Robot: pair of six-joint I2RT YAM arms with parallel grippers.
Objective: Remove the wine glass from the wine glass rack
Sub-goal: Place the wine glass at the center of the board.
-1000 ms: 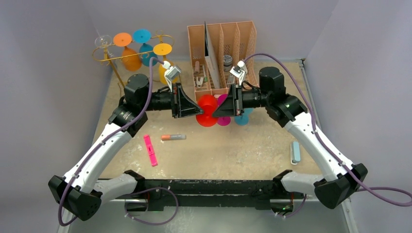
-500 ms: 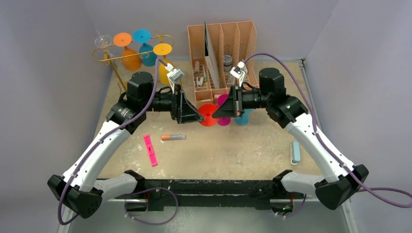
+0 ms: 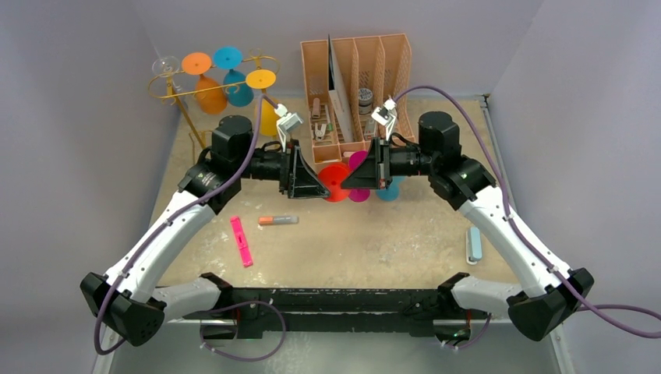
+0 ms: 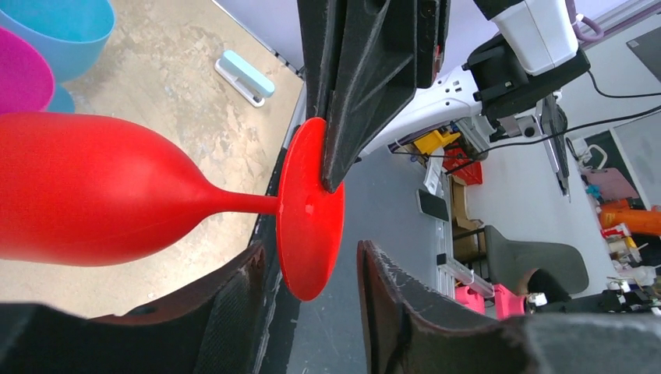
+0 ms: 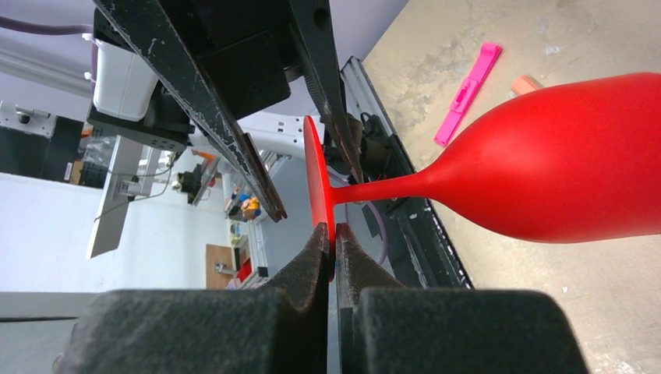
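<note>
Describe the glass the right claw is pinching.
Find the peach desk organiser at the back. Directly in front is the red wine glass. Unlike the magenta glass and blue glass beside it, the right claw pinches its foot.

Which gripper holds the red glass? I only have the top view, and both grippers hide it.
Observer: The right gripper. Its wrist view shows the jaws pinched on the rim of the foot of the red glass.
Operator: And the left?
Observer: The left gripper is open. The foot stands between its fingers, and neither visibly presses on it.
</note>
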